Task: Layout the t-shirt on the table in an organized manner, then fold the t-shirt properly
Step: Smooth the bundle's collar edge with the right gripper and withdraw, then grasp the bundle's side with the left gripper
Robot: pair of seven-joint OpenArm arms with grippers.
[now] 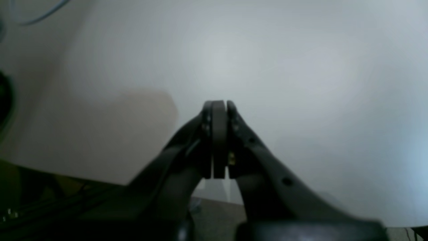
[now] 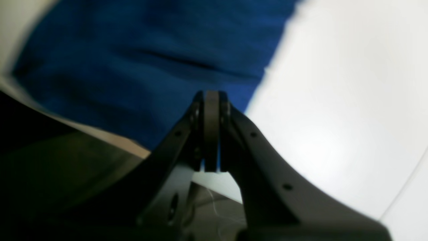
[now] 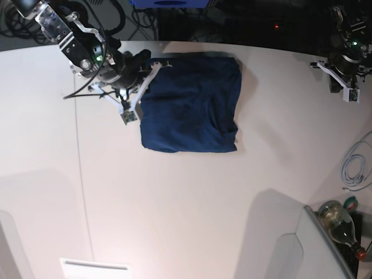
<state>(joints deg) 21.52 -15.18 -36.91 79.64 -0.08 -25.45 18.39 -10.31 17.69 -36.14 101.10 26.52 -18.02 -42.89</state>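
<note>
The dark navy t-shirt (image 3: 190,103) lies on the white table (image 3: 186,209) as a roughly rectangular, slightly wrinkled pad near the far edge. My right gripper (image 2: 211,94) is shut with its pads pressed together and nothing between them. It hovers at the shirt's far left corner (image 3: 160,64), and the blue cloth (image 2: 143,57) fills the upper left of the right wrist view. My left gripper (image 1: 219,103) is also shut and empty, over bare table (image 1: 301,67). Its arm (image 3: 347,55) stands at the far right, well away from the shirt.
A thin dark seam (image 3: 81,174) runs down the table's left side. A coiled white cable (image 3: 354,165) lies at the right edge. A glass bottle (image 3: 337,218) stands at the bottom right beside a grey panel (image 3: 290,250). Dark cables lie beyond the far edge.
</note>
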